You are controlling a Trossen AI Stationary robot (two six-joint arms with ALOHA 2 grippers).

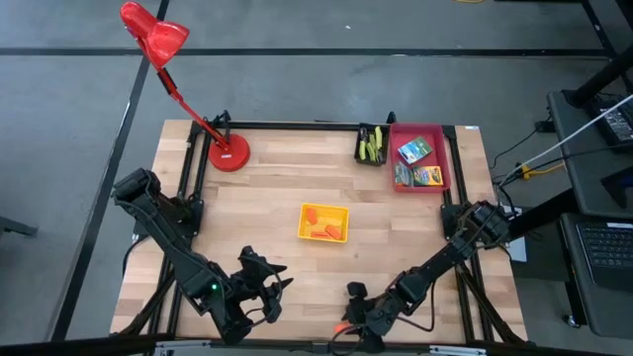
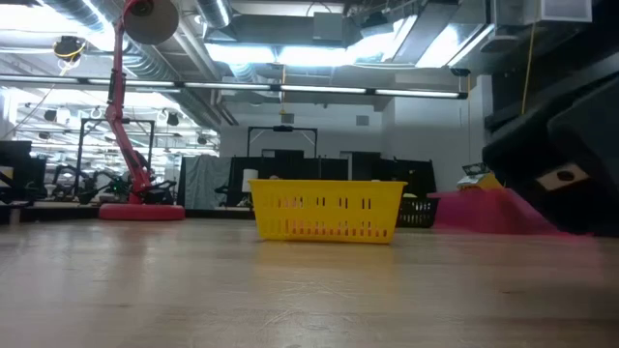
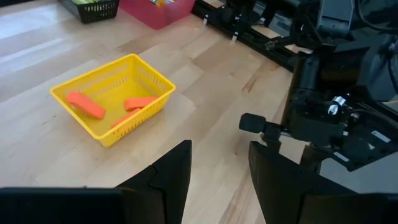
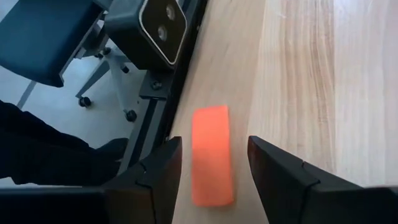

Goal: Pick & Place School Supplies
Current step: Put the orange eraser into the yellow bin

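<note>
The right tool (image 4: 208,168) hangs low at the bottom edge of the overhead frame, its fingers apart on either side of a flat orange piece (image 4: 212,155) that lies on the wooden bench (image 1: 267,188) close to its near edge. Nothing is gripped yet. The piece looks light, thin and stiff, with a smooth face that may slip; its two long sides, which face the fingers, offer the likeliest hold, and its low profile suggests the fingers must reach right down to the wood. The left tool (image 3: 217,180), lower left in the overhead frame, waits with its fingers apart and empty. Three similar orange pieces (image 3: 87,104) already lie in the yellow basket (image 1: 323,222) at the centre. Printed boxes (image 1: 415,150) sit in the red tray (image 1: 447,158) at upper right.
</note>
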